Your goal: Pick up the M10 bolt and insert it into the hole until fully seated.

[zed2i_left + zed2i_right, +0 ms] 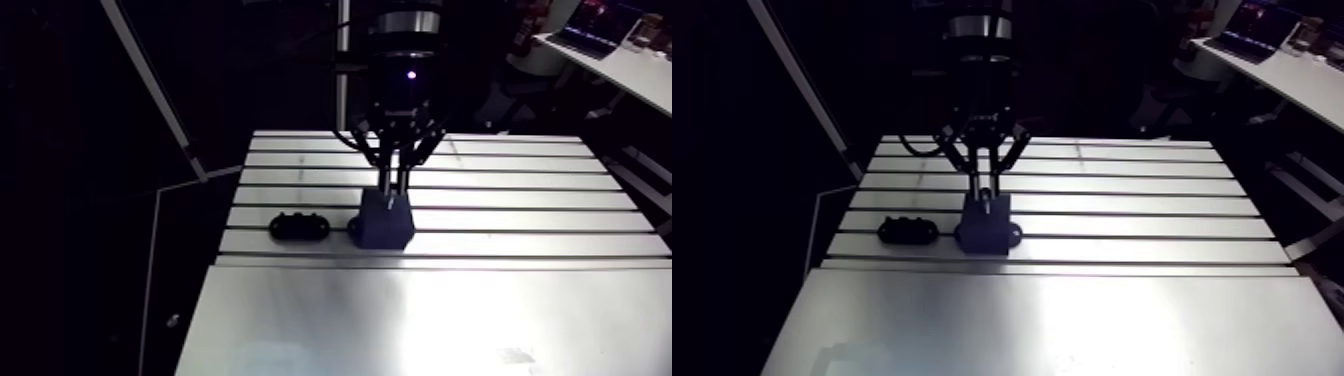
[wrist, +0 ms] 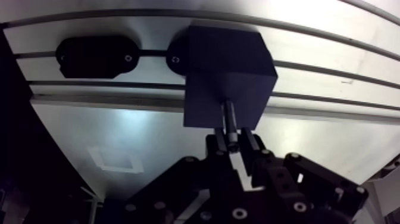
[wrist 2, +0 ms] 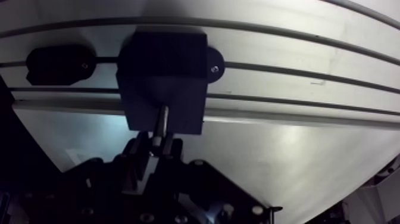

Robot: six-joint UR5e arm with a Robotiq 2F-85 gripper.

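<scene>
One bolt (image 2: pixel 230 121), clamped in the pincer (image 2: pixel 234 143), meets the block's (image 2: pixel 229 65) top tip-first; insertion looks underway, and the next move calls for a straight downward push.

I work over a slotted aluminium table (image 1: pixel 520 210); its grooves (image 1: pixel 500 187) run from nine o'clock to three. Toward six o'clock it gives way to a smooth metal sheet (image 1: pixel 420 320), where light glares in pale patches. At ten o'clock a pale bar (image 1: pixel 150 90) slants through darkness. The room around is dim.
</scene>
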